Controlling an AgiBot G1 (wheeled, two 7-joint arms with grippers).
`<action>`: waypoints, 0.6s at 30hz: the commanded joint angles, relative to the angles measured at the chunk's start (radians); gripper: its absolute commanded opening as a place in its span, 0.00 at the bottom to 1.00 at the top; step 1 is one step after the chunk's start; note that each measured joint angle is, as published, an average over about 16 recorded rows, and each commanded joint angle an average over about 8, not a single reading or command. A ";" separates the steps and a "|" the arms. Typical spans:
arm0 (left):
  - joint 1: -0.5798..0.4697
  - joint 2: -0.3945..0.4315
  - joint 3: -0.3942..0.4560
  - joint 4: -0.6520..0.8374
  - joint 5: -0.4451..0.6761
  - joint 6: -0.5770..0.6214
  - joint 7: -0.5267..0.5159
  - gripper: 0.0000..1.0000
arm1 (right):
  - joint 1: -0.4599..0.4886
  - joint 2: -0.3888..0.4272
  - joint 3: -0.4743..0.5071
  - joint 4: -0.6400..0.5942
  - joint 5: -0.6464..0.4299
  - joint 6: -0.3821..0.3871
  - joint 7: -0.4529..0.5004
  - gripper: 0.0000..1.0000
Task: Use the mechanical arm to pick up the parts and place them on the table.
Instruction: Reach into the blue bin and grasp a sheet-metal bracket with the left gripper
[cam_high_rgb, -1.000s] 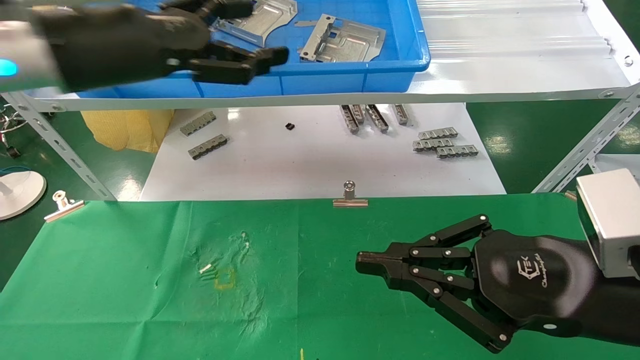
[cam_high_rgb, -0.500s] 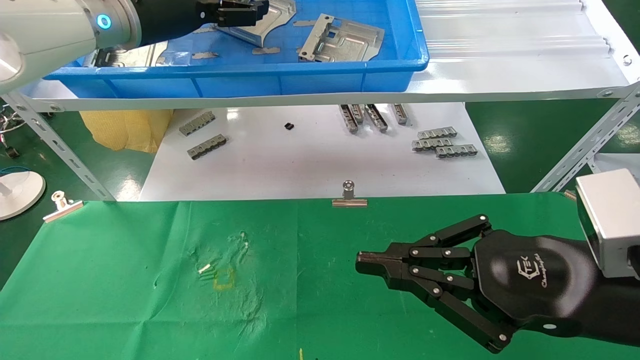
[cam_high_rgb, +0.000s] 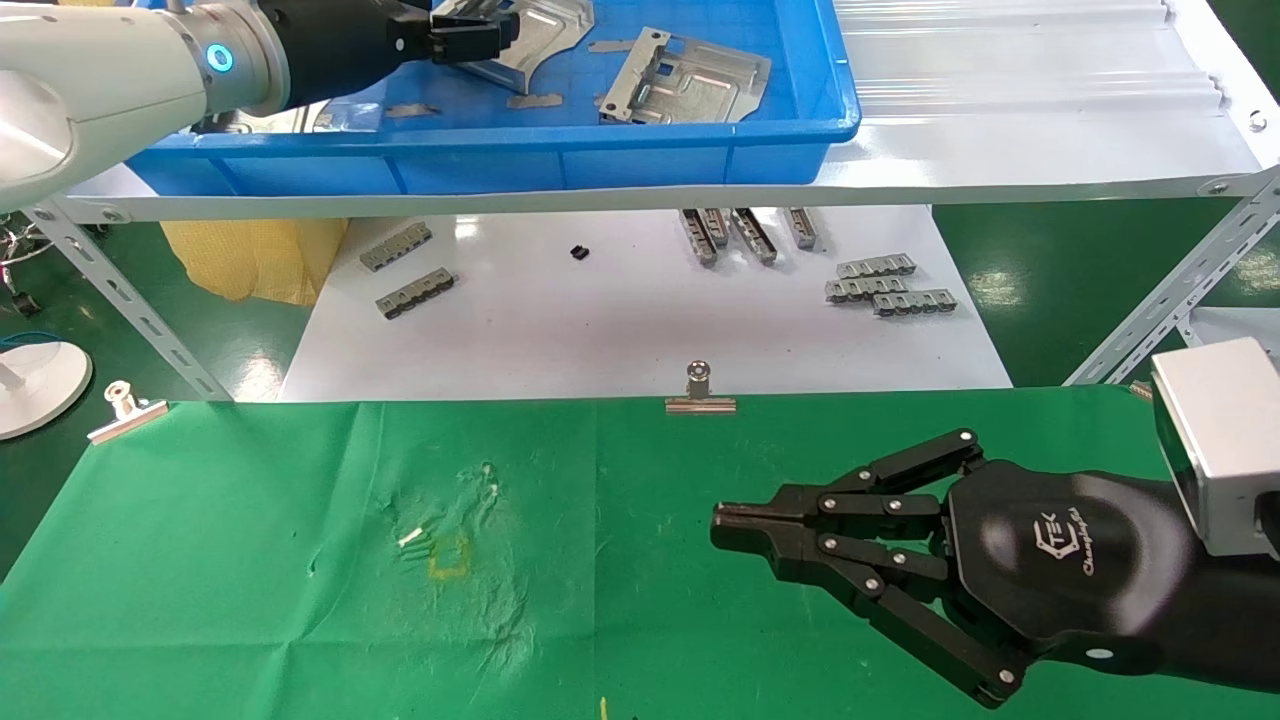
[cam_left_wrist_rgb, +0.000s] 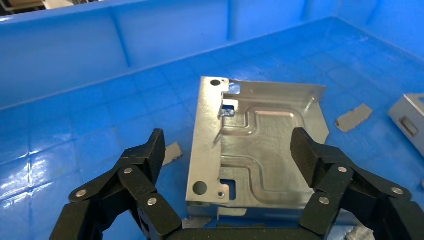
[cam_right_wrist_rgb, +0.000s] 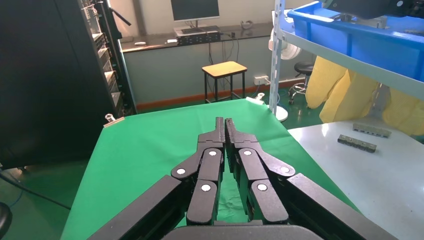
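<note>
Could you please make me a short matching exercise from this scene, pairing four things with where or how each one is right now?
Things:
1. left gripper
2. right gripper
3. binder clip
4. toothed strips

States:
A. lying on the white board under the shelf
B. open over a metal plate in the blue tray
C. clamped on the far edge of the green cloth
D. shut, above the green cloth

Pairs: 1-B, 2-D, 3-C, 4-A
</note>
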 joint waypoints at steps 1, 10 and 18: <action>-0.001 0.002 -0.001 0.007 -0.002 -0.006 -0.010 0.00 | 0.000 0.000 0.000 0.000 0.000 0.000 0.000 1.00; 0.003 0.002 0.003 -0.002 0.003 -0.028 -0.005 0.00 | 0.000 0.000 0.000 0.000 0.000 0.000 0.000 1.00; 0.014 0.001 0.003 -0.021 0.000 -0.051 0.032 0.00 | 0.000 0.000 0.000 0.000 0.000 0.000 0.000 1.00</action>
